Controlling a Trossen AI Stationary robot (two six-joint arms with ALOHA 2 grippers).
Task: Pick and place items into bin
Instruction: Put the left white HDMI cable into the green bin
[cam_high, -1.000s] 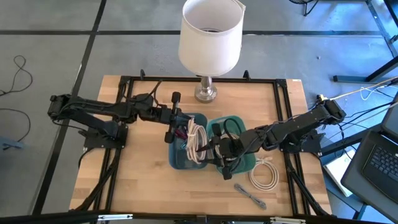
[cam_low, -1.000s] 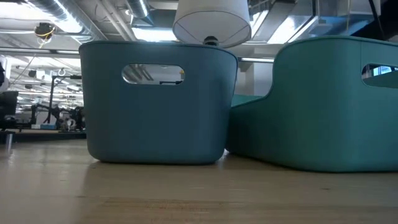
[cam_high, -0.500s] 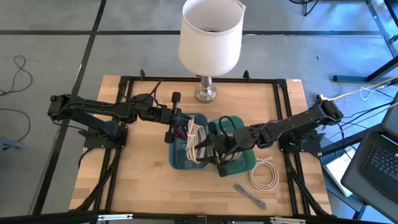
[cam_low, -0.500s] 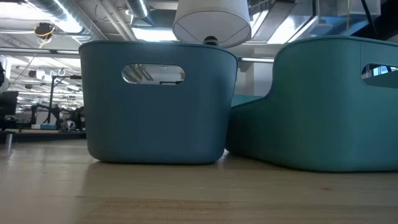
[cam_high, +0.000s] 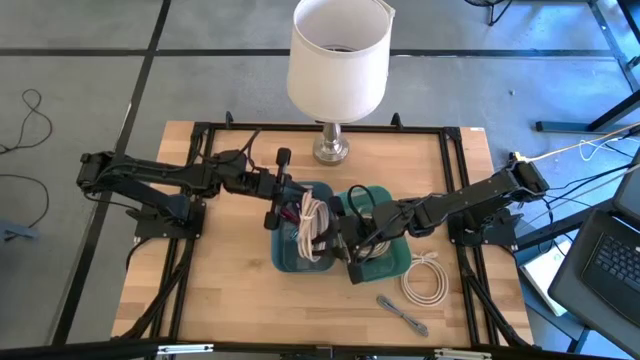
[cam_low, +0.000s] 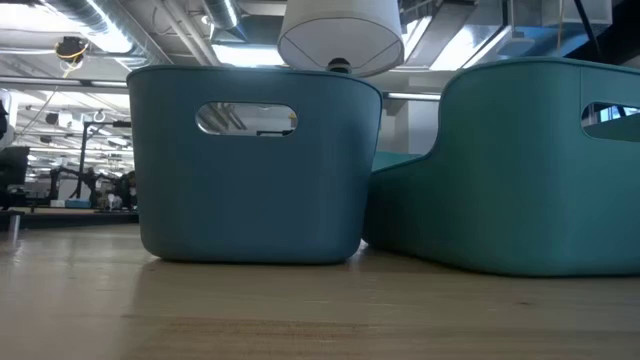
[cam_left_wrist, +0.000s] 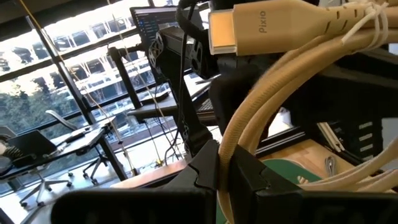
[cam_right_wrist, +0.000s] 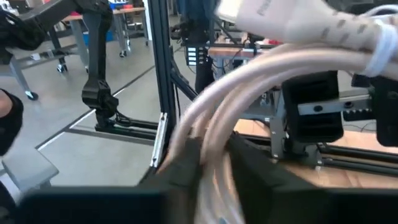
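Note:
A white coiled cable (cam_high: 316, 224) hangs over the blue bin (cam_high: 290, 262), with both grippers on it. My left gripper (cam_high: 297, 208) comes from the table's left and is shut on it. My right gripper (cam_high: 338, 238) comes from the right, over the green bin (cam_high: 396, 262), and is closed around the same coil. A thin black cable loop (cam_high: 366, 198) on my right arm is above the green bin. Red and purple pieces (cam_high: 291, 216) show in the blue bin. Another white coiled cable (cam_high: 425, 280) and a grey strap (cam_high: 402, 311) lie on the table at the near right. My left gripper pinches several strands of the coil (cam_left_wrist: 231, 140) between its two fingers (cam_left_wrist: 205, 171), coming level from the table's left. The coil is lifted clear, and its plug end (cam_left_wrist: 273, 28) is above the fingers. My right gripper has several strands of the same coil (cam_right_wrist: 208, 134) between its two fingers (cam_right_wrist: 185, 163), coming about level from the table's right. The picture is blurred, so how far back the strands reach cannot be told.
A lamp with a white shade (cam_high: 338, 55) stands at the far middle of the table. The two bins stand side by side in the middle, also in the low view as blue bin (cam_low: 250, 170) and green bin (cam_low: 520, 170). Black frame rails (cam_high: 200, 180) run along the table's sides.
My right gripper has moved only slightly toward the table's left, at the white coil that my left gripper holds. The left arm and the coil have kept still.

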